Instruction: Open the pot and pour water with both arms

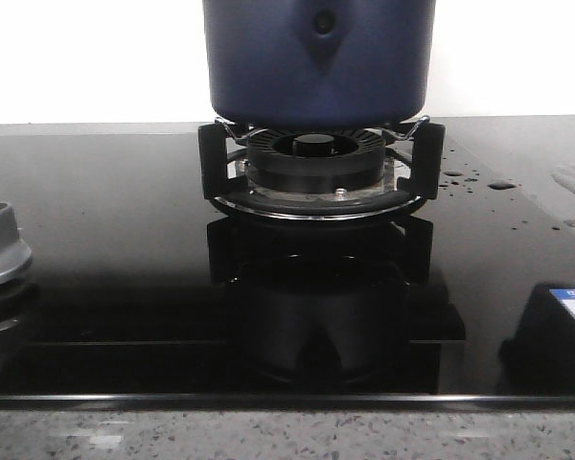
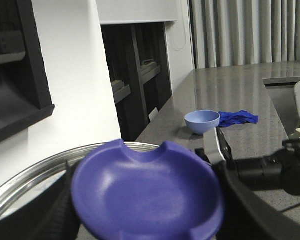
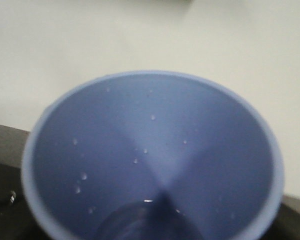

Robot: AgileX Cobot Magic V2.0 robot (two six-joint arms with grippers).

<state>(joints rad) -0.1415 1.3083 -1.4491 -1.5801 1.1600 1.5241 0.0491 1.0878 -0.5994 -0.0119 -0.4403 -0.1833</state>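
The navy-blue pot (image 1: 316, 57) stands on the gas burner, its top cut off by the front view, and neither gripper shows there. In the left wrist view my left gripper (image 2: 147, 210) is shut on a blurred purple-blue lid knob (image 2: 145, 195). Dark fingers (image 2: 57, 215) flank the knob, and the lid's steel rim (image 2: 35, 172) curves behind it, held up away from the pot. The right wrist view is filled by the inside of a blue cup (image 3: 155, 150) dotted with droplets, held in the air against a white wall. The right fingers are hidden behind it.
A black ribbed burner ring (image 1: 314, 158) and pan support (image 1: 211, 158) sit under the pot on the glossy black hob (image 1: 125, 211). Water drops (image 1: 479, 180) lie right of the burner. A silver control knob (image 1: 0, 244) is at the left. A small blue bowl (image 2: 202, 121) and blue cloth (image 2: 237, 118) lie on the grey counter.
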